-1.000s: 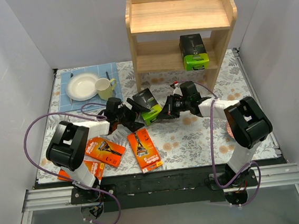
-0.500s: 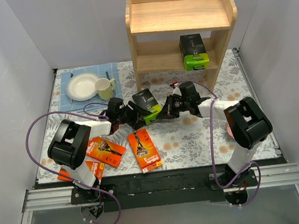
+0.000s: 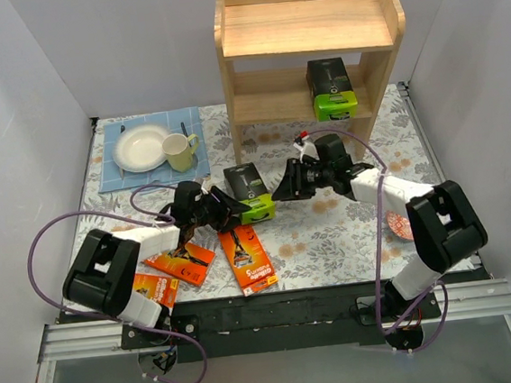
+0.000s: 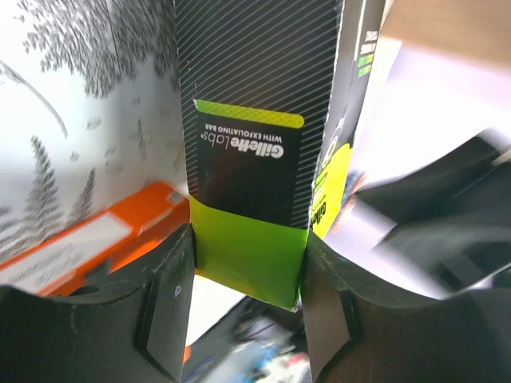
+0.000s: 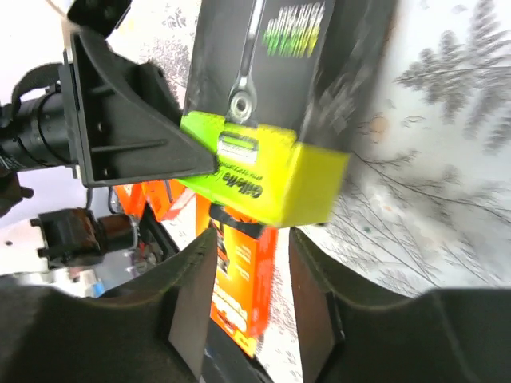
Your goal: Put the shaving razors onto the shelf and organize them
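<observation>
My left gripper is shut on a lime-green-and-black razor pack and holds it nearly flat just above the table, in front of the shelf's left foot. In the left wrist view the pack sits tight between the fingers of that gripper. My right gripper is open and empty, just right of the pack. In the right wrist view the pack hangs beyond the spread jaws of that gripper. A second green pack stands on the lower tier of the wooden shelf. Three orange packs lie flat near the front.
A white plate and a cream mug sit on a blue mat at the back left. A small pinkish round object lies by my right arm. Grey walls close in both sides.
My right gripper has opened beside the green pack and drawn back to the right. My left gripper has closed on the pack and pulled it slightly toward the near side.
</observation>
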Motion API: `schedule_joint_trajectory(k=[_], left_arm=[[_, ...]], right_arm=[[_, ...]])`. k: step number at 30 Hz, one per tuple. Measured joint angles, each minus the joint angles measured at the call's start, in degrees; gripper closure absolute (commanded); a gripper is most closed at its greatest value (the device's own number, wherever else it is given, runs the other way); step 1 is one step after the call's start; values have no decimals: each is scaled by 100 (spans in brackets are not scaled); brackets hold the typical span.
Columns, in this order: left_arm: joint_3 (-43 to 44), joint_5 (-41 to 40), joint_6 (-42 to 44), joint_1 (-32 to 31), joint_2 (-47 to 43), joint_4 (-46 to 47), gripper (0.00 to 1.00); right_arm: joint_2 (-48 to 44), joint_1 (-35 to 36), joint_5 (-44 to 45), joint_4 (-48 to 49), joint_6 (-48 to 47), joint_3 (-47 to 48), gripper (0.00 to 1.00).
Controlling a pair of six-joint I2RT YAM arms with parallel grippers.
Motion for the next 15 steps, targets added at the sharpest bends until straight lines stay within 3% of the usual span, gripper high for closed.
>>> schedule_joint_trajectory(k=[7, 15], left_arm=[[-157, 649, 1646, 0, -927, -380, 100], [1110, 1434, 2970, -7, -1147, -1145, 100]], right_arm=[[-717, -992, -160, -1707, -1609, 623, 46], [-1941, -1565, -136, -3121, -2992, 470, 49]])
